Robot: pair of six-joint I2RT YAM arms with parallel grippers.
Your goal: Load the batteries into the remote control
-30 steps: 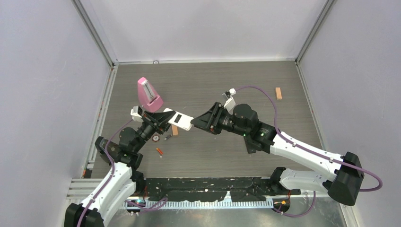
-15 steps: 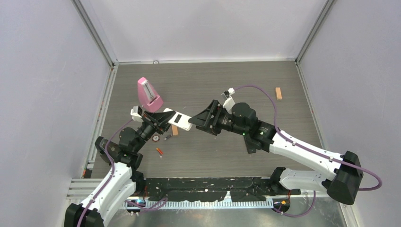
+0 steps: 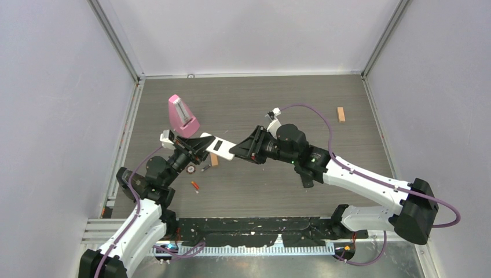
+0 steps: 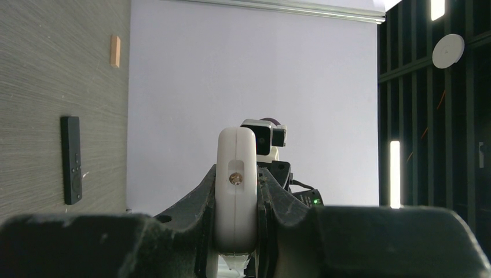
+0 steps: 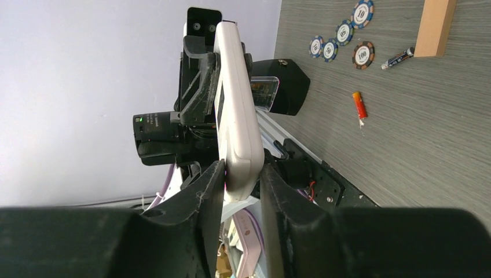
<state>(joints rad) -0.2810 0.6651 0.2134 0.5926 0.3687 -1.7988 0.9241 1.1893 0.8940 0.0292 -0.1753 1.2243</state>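
Top external view: the white remote (image 3: 219, 146) is held up over the table (image 3: 278, 104), left gripper (image 3: 197, 143) squeezing its left end, right gripper (image 3: 238, 152) squeezing its right end. One orange battery (image 3: 195, 185) lies underneath, near poker chips (image 5: 363, 55) and a wooden block (image 3: 213, 160); a pink metronome (image 3: 182, 116) stands just behind

The bench (image 3: 260, 98) is a grey wood-grain board. On the near side of the left fingers (image 3: 197, 146) lie a cluster of poker chips (image 5: 363, 55), a darker battery (image 5: 397, 58) and a tan block (image 5: 437, 23). An orange-red battery (image 5: 359, 105) lies a little nearer still. Just beyond those fingers stands a pink wedge-shaped object (image 3: 182, 116). Well ahead of the left fingers, past the right fingers (image 5: 202, 191), a black remote (image 4: 71, 159) lies flat. A second tan block (image 3: 341, 114) lies farther on.
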